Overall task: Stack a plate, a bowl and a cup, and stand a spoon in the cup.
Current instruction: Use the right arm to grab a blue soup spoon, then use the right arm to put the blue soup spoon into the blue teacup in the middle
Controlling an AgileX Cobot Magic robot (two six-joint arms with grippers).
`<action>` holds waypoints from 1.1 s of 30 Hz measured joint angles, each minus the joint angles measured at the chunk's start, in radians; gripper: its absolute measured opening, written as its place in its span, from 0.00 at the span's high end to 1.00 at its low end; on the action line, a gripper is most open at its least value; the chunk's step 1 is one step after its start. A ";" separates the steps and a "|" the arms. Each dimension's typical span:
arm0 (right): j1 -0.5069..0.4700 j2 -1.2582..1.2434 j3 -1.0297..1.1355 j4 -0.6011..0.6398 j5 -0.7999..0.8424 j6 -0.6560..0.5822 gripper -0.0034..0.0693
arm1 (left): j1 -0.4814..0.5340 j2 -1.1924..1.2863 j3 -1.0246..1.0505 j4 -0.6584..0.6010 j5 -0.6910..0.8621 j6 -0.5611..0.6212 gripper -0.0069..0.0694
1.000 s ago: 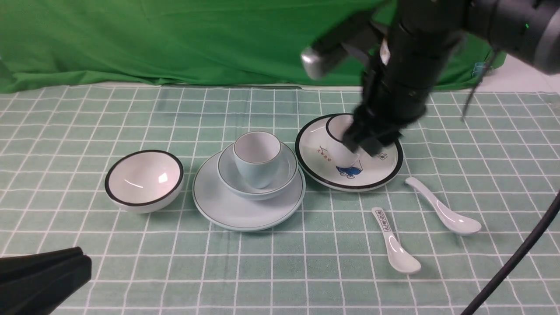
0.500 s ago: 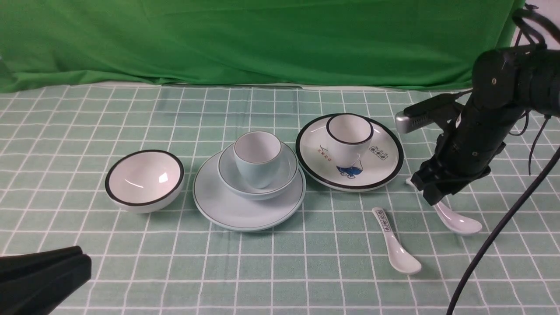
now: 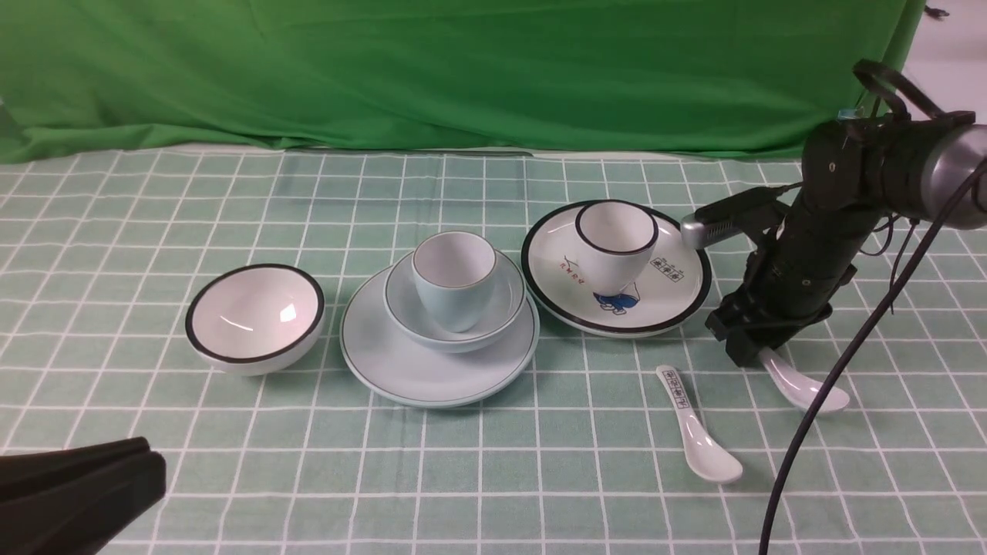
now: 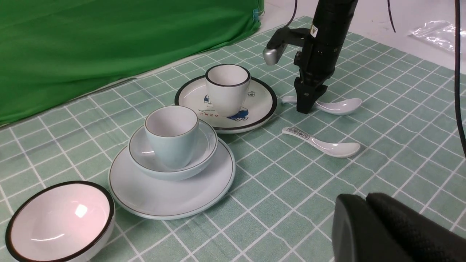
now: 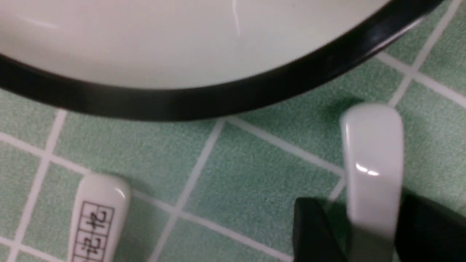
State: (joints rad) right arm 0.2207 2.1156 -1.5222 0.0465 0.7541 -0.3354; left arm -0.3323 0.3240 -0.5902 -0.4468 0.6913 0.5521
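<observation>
The pale blue cup (image 3: 455, 289) stands in the pale blue bowl (image 3: 501, 308), which sits on the pale blue plate (image 3: 401, 370) at mid table. The plain white spoon (image 3: 806, 389) lies on the cloth to the right. My right gripper (image 3: 744, 351) is down at the cloth, over the spoon's handle. In the right wrist view the gripper (image 5: 367, 214) is open, and its fingers (image 5: 313, 222) straddle the handle (image 5: 373, 153) with a gap on one side. My left gripper (image 4: 364, 196) is shut and empty, held up at the near left (image 3: 150, 462).
A black-rimmed printed plate (image 3: 663, 301) holds a black-rimmed cup (image 3: 617, 243), just left of my right gripper. A spoon with printed marks (image 3: 694, 424) lies in front of it. A black-rimmed bowl (image 3: 254, 316) stands at the left. A green backdrop hangs behind.
My right arm has swung from over the black-rimmed plate to the right and come down onto the plain spoon's handle. The crockery and my left arm have not moved.
</observation>
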 joint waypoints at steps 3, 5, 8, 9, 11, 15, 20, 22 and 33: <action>0.000 0.004 -0.007 0.003 0.014 -0.005 0.66 | 0.000 0.000 0.000 0.000 0.003 0.000 0.89; -0.001 0.004 -0.009 0.008 0.024 -0.012 0.73 | 0.000 0.000 0.000 0.000 0.004 0.000 0.89; -0.002 -0.002 -0.009 0.024 0.051 -0.016 0.72 | 0.000 0.000 0.000 0.000 0.006 0.000 0.89; -0.002 -0.014 -0.007 0.032 0.075 -0.017 0.72 | 0.000 0.000 0.000 0.000 0.006 0.000 0.89; -0.002 -0.043 -0.006 0.047 0.099 -0.017 0.72 | 0.000 0.000 0.000 0.000 0.007 0.000 0.89; 0.004 -0.185 0.066 0.129 0.074 -0.017 0.72 | 0.000 0.000 0.000 0.000 0.011 0.000 0.89; 0.096 -0.425 0.320 0.260 -0.180 -0.021 0.72 | 0.000 0.000 0.000 0.000 0.021 0.000 0.89; 0.172 -0.503 0.435 0.337 -0.402 -0.036 0.72 | 0.000 0.000 0.000 0.000 0.021 0.000 0.89; 0.562 -0.385 0.519 0.253 -1.489 0.020 0.72 | 0.000 0.000 0.000 0.000 0.006 0.000 0.89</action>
State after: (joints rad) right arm 0.7830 1.7307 -1.0031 0.2999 -0.7351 -0.3155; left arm -0.3323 0.3240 -0.5902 -0.4468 0.6978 0.5519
